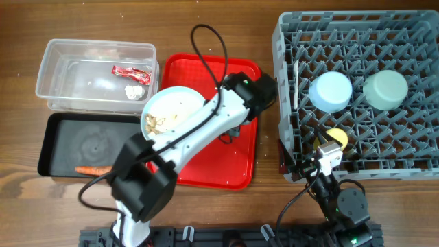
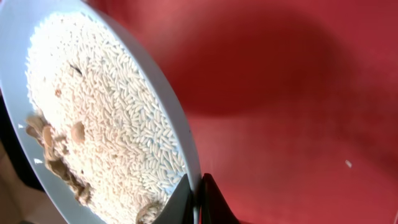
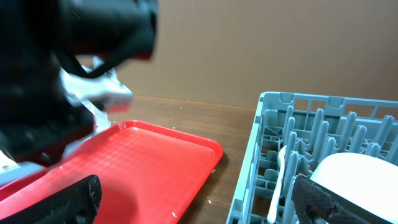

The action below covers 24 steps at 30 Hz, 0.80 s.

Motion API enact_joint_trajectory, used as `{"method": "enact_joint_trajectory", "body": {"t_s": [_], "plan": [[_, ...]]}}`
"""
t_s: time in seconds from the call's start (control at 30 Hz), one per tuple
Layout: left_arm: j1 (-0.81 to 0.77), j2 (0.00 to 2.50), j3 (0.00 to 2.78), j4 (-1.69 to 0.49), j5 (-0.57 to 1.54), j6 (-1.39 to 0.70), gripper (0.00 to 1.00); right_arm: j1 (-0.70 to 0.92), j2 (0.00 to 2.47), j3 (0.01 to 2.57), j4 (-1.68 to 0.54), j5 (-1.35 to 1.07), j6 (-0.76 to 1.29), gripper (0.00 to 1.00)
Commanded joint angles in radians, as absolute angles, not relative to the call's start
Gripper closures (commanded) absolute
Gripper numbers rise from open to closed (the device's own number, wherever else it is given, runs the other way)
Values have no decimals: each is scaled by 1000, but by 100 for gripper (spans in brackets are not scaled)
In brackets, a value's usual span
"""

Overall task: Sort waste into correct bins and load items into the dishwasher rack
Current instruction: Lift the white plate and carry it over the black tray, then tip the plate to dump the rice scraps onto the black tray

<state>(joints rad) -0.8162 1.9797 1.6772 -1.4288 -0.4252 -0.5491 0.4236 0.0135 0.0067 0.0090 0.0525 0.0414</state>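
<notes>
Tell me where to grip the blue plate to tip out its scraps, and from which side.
Pinch the plate's rim, as the left gripper does: it is shallow, so only its edge fits the jaws. Come from the red tray side, leaving the rim toward the black tray free.

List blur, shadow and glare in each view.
Overhead: evenly lit and sharp, faint sheen on the clear tub. Left wrist: plate crisp, a soft shadow on the red tray. Right wrist: the left arm looms dark and blurred; dishwasher rack sharper.
</notes>
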Motion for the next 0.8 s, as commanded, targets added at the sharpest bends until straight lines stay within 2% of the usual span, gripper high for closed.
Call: {"method": "enact_joint_trajectory", "body": {"t_s": [0.0, 0.23, 0.5, 0.57, 0.77], "plan": [[-787, 1906, 1697, -1462, -382, -593, 96, 419, 5, 5, 14, 44, 55, 0], [-680, 1873, 1695, -1564, -348, -720, 96, 419, 5, 5, 14, 44, 55, 0], [-425, 1800, 1647, -1584, -321, -717, 96, 419, 5, 5, 14, 44, 56, 0], [-366, 1773, 1647, -1564, -302, -698, 96, 419, 5, 5, 14, 44, 55, 0], [-126, 1732, 1647, -1431, -46, -511, 96, 419, 5, 5, 14, 44, 55, 0]]}}
